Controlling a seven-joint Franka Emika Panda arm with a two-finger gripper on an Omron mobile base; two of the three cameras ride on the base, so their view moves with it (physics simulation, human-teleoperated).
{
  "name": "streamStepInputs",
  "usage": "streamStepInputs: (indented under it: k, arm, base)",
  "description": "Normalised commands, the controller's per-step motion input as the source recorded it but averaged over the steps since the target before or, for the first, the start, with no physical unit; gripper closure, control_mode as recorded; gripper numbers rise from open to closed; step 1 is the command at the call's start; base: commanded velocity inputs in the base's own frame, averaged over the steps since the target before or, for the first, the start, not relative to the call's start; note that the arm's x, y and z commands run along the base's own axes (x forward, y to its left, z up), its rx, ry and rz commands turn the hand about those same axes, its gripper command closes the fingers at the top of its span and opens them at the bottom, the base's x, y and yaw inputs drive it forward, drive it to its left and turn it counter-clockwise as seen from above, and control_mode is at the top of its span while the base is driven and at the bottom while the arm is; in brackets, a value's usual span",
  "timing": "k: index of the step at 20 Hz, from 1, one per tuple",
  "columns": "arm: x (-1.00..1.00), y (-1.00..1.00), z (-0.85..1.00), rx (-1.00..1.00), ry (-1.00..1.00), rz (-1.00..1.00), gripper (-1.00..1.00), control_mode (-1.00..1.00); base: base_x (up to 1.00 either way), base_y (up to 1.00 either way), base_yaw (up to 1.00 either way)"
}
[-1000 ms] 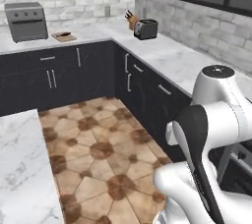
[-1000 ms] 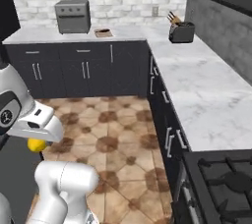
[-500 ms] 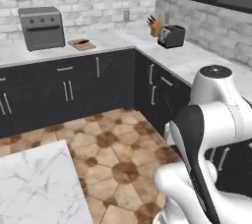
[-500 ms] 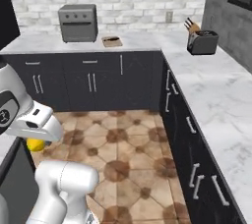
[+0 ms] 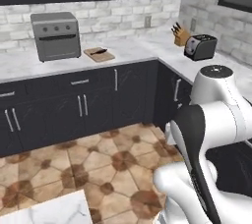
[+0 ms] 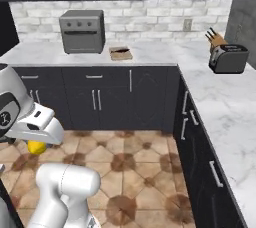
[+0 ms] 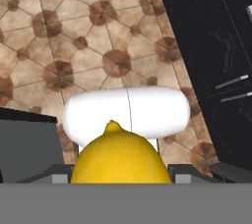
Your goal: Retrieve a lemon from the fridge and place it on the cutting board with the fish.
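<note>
The pincer (image 7: 118,181) is closed on the lemon (image 7: 120,159), its jaws held apart by the fruit's width, carrying it low above the tiled floor (image 7: 74,46). On the far table (image 6: 150,52), the cutting board (image 6: 120,53) lies flat with the fish (image 5: 100,51) on it, just beside the grey countertop oven (image 6: 82,31).

No readable text, labels, brands or numbers anywhere, countertop oven (image 5: 56,35) front plain with unmarked knobs, toaster (image 5: 200,46) to its right unmarked, cabinet fronts below it blank
</note>
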Motion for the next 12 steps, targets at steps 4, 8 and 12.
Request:
streamStepInputs:
  k: [4,8,12]
  arm:
    - [0.0,0.0,0.0,0.0,0.0,0.0,1.0,1.0]
    - [0.0,0.0,0.0,0.0,0.0,0.0,1.0,1.0]
    - [0.0,0.0,0.0,0.0,0.0,0.0,1.0,1.0]
  base:
    - [1.0,-0.28,0.07]
    - [1.0,-0.62,0.08]
    - [1.0,-0.2,0.05]
